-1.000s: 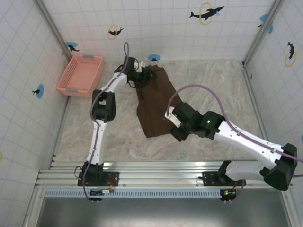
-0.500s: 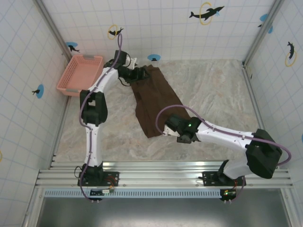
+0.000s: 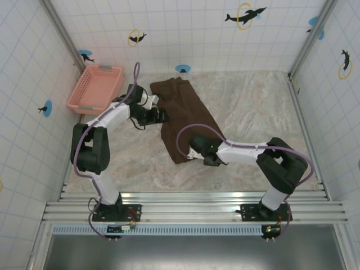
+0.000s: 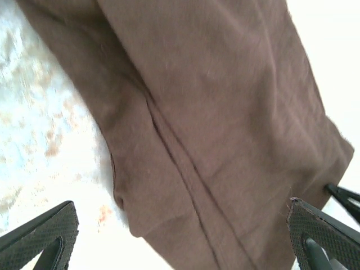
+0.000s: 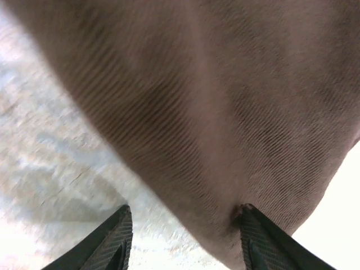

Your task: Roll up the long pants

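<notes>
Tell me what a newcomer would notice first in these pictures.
The long pants, a dark brown sheet of fabric, lie flat and unrolled across the middle of the pale marbled table. Both arms bend in on them: the left end effector is open at their left edge, and the right end effector is closing at their near corner. A pink basket sits at the far left corner.

The top camera sits above and behind the arm bases (image 3: 115,211), looking down on the whole table (image 3: 253,107) from afar. The left wrist camera looks out between the left fingers (image 4: 42,236), the right wrist camera between the right fingers (image 5: 109,242) — both close against the pants (image 3: 183,112), which all three views share.
</notes>
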You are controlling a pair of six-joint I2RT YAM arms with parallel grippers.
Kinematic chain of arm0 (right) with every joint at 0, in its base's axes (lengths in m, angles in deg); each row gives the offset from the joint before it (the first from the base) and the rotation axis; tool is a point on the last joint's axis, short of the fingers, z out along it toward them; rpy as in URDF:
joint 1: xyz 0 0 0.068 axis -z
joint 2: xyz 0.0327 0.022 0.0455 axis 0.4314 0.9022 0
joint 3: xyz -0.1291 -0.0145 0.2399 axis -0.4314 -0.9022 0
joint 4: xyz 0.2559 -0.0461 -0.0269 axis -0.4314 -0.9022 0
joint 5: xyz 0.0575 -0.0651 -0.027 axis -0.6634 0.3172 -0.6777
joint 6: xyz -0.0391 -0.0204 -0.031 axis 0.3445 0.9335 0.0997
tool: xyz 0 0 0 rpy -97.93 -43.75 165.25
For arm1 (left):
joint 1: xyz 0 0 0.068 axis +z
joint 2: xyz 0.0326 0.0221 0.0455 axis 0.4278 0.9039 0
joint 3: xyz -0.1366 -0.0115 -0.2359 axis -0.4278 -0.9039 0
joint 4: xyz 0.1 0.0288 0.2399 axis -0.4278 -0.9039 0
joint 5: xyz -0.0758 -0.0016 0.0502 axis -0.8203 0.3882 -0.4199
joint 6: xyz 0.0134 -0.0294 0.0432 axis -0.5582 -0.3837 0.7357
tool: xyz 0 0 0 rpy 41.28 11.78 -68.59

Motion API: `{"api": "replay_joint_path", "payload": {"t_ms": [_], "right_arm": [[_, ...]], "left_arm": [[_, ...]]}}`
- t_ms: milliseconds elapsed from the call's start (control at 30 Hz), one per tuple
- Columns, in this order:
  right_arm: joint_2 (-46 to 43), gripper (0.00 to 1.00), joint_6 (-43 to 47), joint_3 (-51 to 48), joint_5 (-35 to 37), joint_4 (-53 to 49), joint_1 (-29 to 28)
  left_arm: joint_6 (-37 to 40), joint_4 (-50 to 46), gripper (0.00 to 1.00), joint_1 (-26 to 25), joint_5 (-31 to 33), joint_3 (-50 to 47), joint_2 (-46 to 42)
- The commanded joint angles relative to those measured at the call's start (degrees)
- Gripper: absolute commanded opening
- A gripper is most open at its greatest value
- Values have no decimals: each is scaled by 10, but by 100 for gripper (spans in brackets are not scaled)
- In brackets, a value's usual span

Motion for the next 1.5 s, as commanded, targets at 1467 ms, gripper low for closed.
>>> {"api": "replay_joint_path", "payload": {"t_ms": [1467], "right_arm": [[328, 2, -97, 595, -626, -435, 104]], "left_arm": [[128, -189, 97, -43, 181, -82, -279]]}}
